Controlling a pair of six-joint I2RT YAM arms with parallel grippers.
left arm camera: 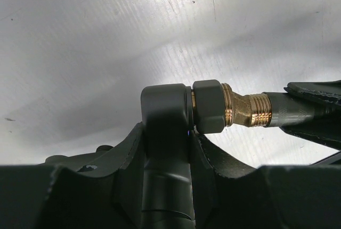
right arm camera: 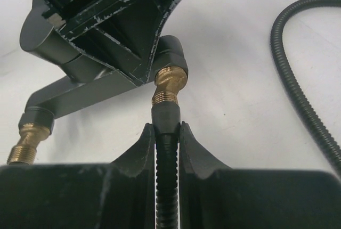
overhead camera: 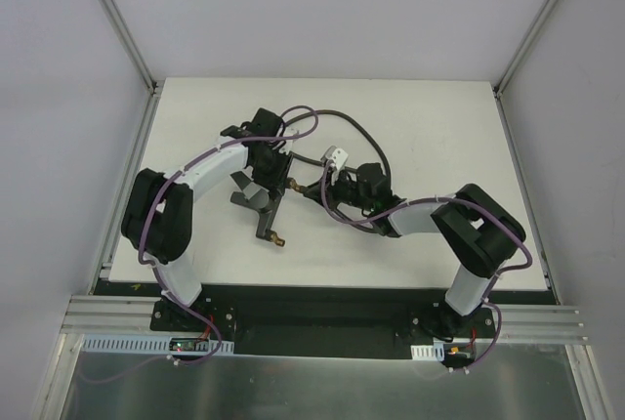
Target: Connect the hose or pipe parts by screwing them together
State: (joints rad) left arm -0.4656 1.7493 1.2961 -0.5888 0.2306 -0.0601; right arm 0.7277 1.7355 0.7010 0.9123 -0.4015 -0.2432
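The left gripper (left arm camera: 166, 133) holds the black T-fitting (left arm camera: 165, 101) by one end of its crossbar, mid-table (overhead camera: 439, 117). The right gripper (right arm camera: 167, 128) is pinched tight on the hose (right arm camera: 167, 178) end, whose connector meets one brass tip (right arm camera: 169, 82); the rest of the hose loops behind

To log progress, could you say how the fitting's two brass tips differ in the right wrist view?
The central brass tip meets the hose connector above the right gripper; the left brass tip is bare. The central tip points toward that gripper, the left tip down and slightly left. Both are threaded, on the black fitting.
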